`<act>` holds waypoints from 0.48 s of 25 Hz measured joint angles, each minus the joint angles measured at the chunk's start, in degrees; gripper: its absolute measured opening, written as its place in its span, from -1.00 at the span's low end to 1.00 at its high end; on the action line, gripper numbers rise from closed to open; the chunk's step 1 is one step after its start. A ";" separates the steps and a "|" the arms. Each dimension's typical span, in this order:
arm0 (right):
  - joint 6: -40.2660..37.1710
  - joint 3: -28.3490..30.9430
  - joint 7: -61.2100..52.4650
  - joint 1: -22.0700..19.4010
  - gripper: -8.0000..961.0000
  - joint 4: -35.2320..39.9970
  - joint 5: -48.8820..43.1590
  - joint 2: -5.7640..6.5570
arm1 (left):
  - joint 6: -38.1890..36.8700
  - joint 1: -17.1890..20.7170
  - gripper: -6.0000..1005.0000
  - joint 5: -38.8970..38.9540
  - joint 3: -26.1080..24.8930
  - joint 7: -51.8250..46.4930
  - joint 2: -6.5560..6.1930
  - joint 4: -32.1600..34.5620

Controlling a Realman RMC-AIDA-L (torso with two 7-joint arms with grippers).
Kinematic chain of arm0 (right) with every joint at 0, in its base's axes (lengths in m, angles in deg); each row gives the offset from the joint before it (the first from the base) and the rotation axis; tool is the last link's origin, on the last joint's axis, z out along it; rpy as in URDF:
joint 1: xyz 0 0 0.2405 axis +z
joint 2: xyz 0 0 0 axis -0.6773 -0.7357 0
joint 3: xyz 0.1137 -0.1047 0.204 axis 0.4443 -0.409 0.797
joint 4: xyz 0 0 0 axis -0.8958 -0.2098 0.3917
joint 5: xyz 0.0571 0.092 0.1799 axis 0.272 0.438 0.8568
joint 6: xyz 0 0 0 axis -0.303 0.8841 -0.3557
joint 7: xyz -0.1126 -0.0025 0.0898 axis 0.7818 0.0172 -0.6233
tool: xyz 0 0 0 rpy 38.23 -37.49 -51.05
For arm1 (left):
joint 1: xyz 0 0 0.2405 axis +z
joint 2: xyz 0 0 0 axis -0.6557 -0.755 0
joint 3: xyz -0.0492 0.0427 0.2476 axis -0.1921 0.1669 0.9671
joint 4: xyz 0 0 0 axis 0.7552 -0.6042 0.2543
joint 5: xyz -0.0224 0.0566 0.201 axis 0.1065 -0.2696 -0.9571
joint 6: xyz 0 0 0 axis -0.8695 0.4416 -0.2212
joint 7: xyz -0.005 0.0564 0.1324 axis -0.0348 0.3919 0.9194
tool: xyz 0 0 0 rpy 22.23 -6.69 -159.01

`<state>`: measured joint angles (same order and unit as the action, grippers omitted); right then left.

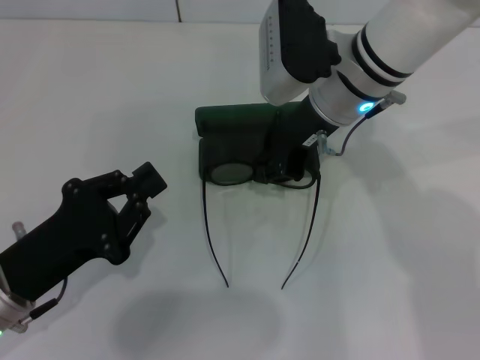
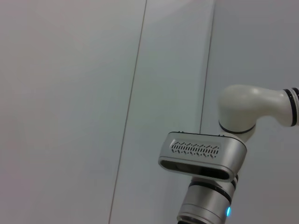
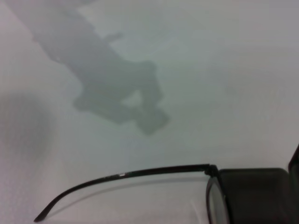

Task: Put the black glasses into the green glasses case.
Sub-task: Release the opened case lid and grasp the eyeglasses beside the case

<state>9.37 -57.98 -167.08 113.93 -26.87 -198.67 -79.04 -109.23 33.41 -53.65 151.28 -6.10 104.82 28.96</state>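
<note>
The green glasses case [image 1: 229, 127] lies open at the table's middle. The black glasses [image 1: 231, 173] sit with their front at the case's near edge. Both temple arms are spread and reach toward me over the table. My right gripper [image 1: 289, 169] comes down from the far right and is shut on the glasses' right lens end. In the right wrist view one temple arm of the glasses [image 3: 140, 172] and a lens rim show beside a dark block. My left gripper [image 1: 142, 196] hovers nearly shut and empty at the near left, well apart from the case.
The white table [image 1: 390, 247] lies bare around the case. The left wrist view shows only a pale wall and my right arm [image 2: 201, 156]. My left arm's shadow falls on the table in the right wrist view.
</note>
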 joint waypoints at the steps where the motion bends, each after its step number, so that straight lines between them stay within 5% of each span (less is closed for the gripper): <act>1: 0.18 -0.01 -0.01 -0.03 -0.24 0.00 0.11 0.00 | -0.02 0.00 -0.76 0.00 -0.06 0.01 0.01 0.00; 12: 0.85 -0.31 -0.19 -0.70 -0.86 -0.52 1.14 0.03 | -0.02 0.10 -0.76 0.00 -0.15 0.05 0.07 -0.17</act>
<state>10.23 -58.29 -167.27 113.23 -27.39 -197.53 -79.01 -109.25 33.51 -53.65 151.13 -6.04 104.89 28.79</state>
